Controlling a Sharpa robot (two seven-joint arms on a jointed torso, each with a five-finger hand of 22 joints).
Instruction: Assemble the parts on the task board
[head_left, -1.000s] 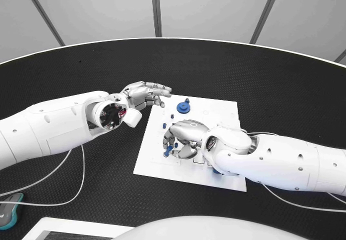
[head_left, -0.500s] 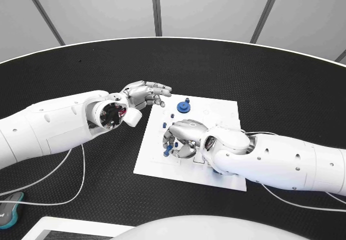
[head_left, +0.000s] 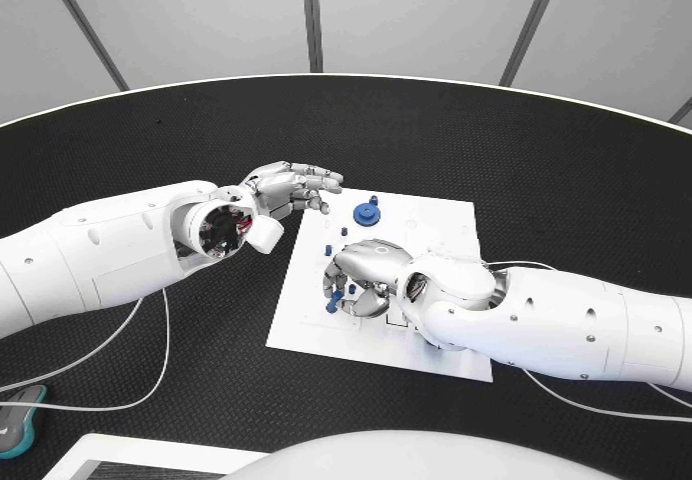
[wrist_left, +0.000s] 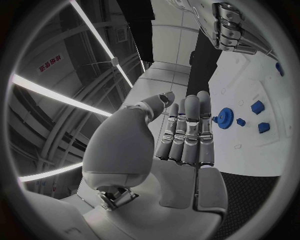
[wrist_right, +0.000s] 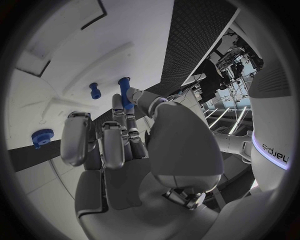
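Barely anything moved: right hand (head_left: 368, 275) dipped slightly over the task board (head_left: 433, 225).
Head view: its fingers pinch a blue peg (head_left: 335, 299); left hand (head_left: 289, 186) hovers empty, fingers loosely apart. Right wrist view: peg (wrist_right: 124, 92) upright at fingertips.

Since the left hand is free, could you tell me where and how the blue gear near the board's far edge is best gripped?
Grip the blue gear by its toothed rim, coming straight down from above. It lies flat on the task board with bare board around it except for a small blue peg by its far edge, so the left hand, hovering beside it, could likely close its fingers on opposite sides.
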